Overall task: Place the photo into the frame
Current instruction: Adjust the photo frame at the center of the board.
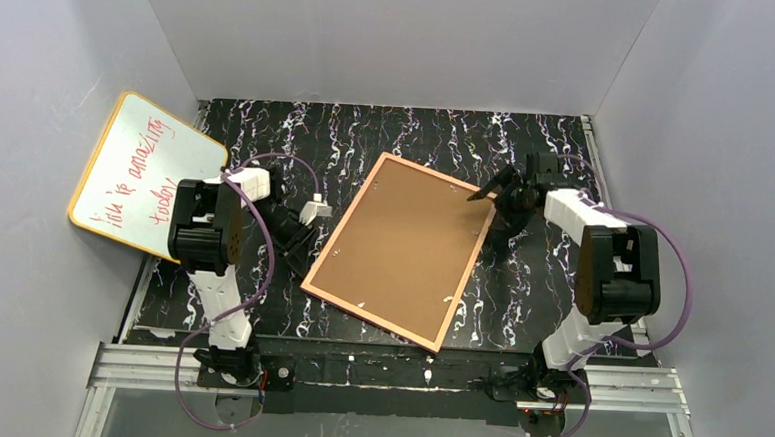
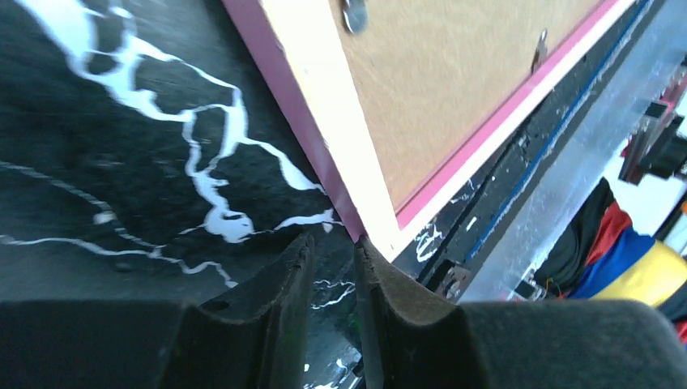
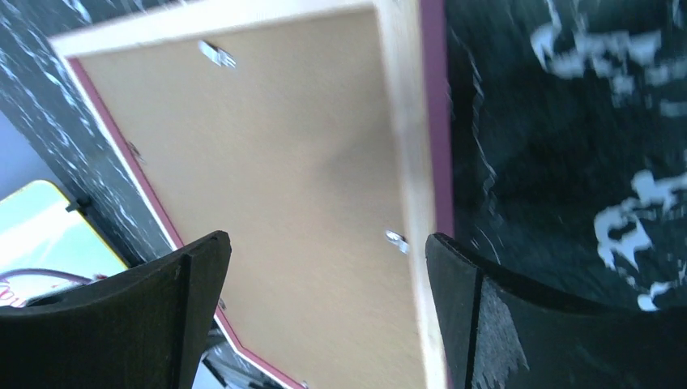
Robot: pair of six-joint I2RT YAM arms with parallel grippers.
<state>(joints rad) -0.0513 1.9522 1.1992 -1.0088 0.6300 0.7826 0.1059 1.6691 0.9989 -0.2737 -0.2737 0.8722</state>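
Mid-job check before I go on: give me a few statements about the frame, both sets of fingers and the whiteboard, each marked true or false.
1. The frame lies back up, with its brown backing board showing. True.
2. The right fingers are pinched shut. False: they stand wide apart above the frame's edge.
3. The left fingers sit at a corner of the frame. True.
4. The photo lies in plain sight beside the frame. False: no photo shows in any view.
5. The whiteboard lies under the frame. False: it leans at the far left, apart from the frame.
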